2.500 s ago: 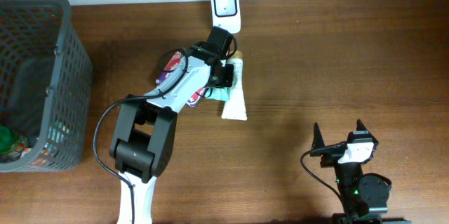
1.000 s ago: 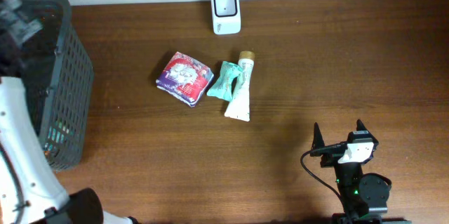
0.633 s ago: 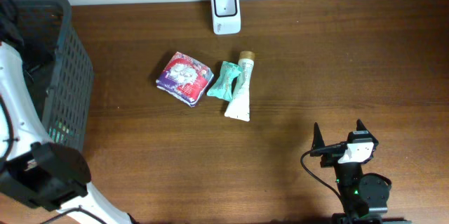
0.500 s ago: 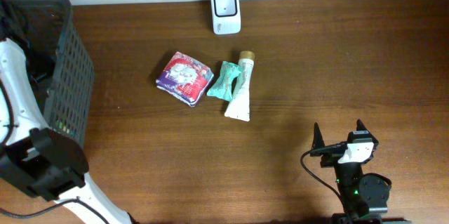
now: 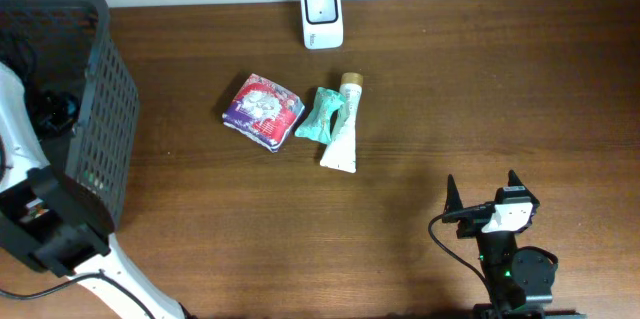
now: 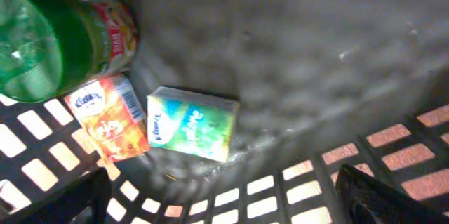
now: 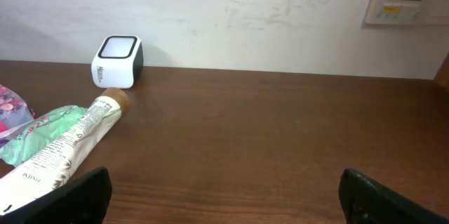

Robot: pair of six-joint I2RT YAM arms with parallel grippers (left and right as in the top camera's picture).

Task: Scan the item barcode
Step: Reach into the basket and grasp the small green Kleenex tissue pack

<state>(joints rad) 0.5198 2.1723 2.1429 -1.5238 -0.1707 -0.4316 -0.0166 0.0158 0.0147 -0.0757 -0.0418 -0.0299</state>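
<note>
Overhead: left arm [image 5: 18, 144] is down in the basket [image 5: 105, 99], scanner [image 5: 322, 16] waiting at the surface's [image 5: 480, 79] back edge, right gripper [image 5: 482, 191] parked, fingers spread. Left wrist: left gripper [image 6: 228, 194] has its fingers spread and empty over a green pack [image 6: 193, 123] and an orange carton [image 6: 106, 117], probably having just released the pack. Right wrist: scanner sits unobstructed.

**Both Grippers Wide Apart, Nothing Held**

Holds the left arm [image 5: 22, 144] out along the far left edge, wrist tipped downward. Shows the left gripper [image 6: 223, 199] spread wide and empty (only its dark fingertips [image 6: 382, 197] peek in at the bottom corners of the wrist view). Parks the right arm [image 5: 515, 269] folded low at the near right, with the right gripper [image 5: 482, 191] level, pointing forward, fully apart, touching nothing.
</note>
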